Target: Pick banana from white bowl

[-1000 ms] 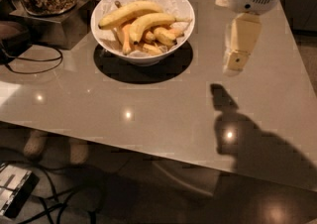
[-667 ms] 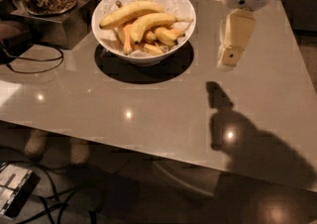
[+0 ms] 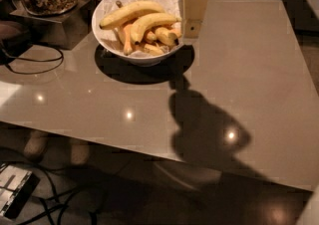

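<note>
Gripper [image 3: 191, 30] (its hold unclear) hangs at the white bowl's [image 3: 147, 61] rim, near the banana [image 3: 149, 21].

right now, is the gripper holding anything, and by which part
Nothing held: the gripper hangs by the rim of the white bowl; the banana lies inside.
</note>
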Tool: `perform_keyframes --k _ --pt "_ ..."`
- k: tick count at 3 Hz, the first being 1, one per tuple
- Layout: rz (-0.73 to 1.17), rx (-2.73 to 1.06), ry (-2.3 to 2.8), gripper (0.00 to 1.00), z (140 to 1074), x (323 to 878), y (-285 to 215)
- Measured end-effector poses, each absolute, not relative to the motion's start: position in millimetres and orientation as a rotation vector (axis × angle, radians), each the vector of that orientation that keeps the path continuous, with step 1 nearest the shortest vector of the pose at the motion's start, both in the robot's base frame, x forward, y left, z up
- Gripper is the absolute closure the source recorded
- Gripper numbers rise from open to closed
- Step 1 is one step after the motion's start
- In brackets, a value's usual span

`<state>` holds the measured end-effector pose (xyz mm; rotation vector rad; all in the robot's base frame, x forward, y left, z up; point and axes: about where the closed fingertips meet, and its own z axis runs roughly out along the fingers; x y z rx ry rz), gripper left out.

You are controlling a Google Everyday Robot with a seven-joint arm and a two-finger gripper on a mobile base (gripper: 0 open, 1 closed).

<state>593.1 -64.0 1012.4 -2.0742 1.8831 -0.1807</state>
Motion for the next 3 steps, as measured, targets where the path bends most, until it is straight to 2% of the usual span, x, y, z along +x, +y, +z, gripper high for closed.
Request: perform_keyframes --k 3 --pt "-0.177 -2.053 1.835 0.00 1021 636 -47"
